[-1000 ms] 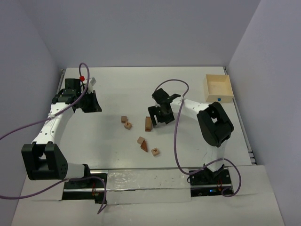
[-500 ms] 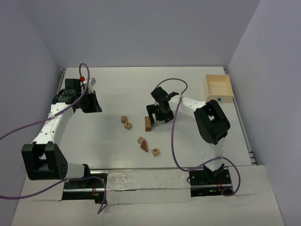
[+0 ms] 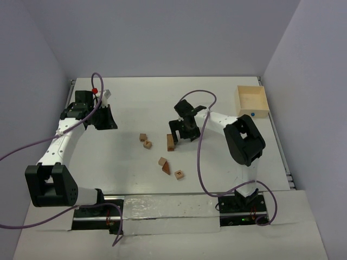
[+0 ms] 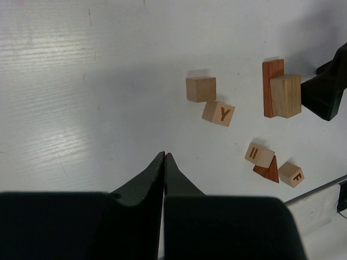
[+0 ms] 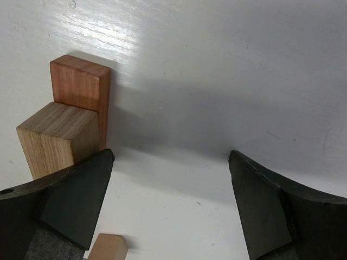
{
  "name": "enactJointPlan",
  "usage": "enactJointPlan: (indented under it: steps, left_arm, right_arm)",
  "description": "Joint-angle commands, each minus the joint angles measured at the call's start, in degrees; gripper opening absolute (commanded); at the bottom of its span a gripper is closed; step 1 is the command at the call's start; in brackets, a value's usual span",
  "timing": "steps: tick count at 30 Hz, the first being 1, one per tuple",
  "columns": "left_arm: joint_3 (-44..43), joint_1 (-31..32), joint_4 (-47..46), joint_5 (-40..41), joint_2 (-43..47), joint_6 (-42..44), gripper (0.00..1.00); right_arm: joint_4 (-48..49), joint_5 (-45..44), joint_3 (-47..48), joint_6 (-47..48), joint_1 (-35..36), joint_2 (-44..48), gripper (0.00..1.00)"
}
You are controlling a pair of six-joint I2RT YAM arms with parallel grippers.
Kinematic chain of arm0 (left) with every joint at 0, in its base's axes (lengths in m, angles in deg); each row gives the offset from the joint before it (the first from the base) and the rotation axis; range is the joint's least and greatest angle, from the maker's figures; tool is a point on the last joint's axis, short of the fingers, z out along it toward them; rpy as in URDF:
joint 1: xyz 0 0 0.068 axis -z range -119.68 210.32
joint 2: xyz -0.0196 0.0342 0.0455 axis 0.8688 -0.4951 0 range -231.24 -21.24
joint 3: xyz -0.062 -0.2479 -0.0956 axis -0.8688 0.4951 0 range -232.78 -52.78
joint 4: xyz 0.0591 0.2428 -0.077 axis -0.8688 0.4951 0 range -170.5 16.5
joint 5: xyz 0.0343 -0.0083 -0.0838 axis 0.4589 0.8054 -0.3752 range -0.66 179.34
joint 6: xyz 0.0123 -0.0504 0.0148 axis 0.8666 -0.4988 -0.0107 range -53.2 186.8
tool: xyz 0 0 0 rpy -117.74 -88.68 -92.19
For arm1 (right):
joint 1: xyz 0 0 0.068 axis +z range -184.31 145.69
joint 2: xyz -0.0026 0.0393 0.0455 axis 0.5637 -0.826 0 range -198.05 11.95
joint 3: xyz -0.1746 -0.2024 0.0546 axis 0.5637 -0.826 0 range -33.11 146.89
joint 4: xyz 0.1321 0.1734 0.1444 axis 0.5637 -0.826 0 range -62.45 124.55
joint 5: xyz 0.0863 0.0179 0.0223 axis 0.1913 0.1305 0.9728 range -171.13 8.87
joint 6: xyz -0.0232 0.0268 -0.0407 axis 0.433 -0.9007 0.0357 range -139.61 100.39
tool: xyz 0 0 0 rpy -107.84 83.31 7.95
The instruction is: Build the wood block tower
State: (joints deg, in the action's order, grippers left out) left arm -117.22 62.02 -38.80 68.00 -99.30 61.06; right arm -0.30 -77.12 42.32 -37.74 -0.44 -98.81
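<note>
No upright tower shows. A reddish-brown bar lies flat with a tan oblong on top of it; both also show in the top view. My right gripper is open and empty just right of them, its left finger next to the oblong. Two tan cubes, one plain and one marked Y, lie to the left. Nearer me lie a marked cube, a reddish-brown wedge and an F cube. My left gripper is shut and empty at far left.
An open light-wood square box stands at the back right, by the wall. Purple cables loop over both arms. A metal strip runs along the table's near edge.
The right arm's gripper opened a little wider beside the bar and oblong. The blocks and the left arm have not moved.
</note>
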Motion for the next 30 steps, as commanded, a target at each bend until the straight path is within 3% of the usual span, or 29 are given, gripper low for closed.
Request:
enactJointPlan:
  steps: [1,30]
  left_arm:
    - [-1.6,-0.5,-2.2,-1.4,0.0,0.0,0.07]
    - [-1.9,-0.5,-2.1,-1.0,-0.7,-0.2,0.07]
  right_arm:
    - [-0.2,-0.7,-1.8,0.1,-0.5,2.5,0.95]
    - [0.5,3.9,-3.1,0.5,0.5,3.6,0.97]
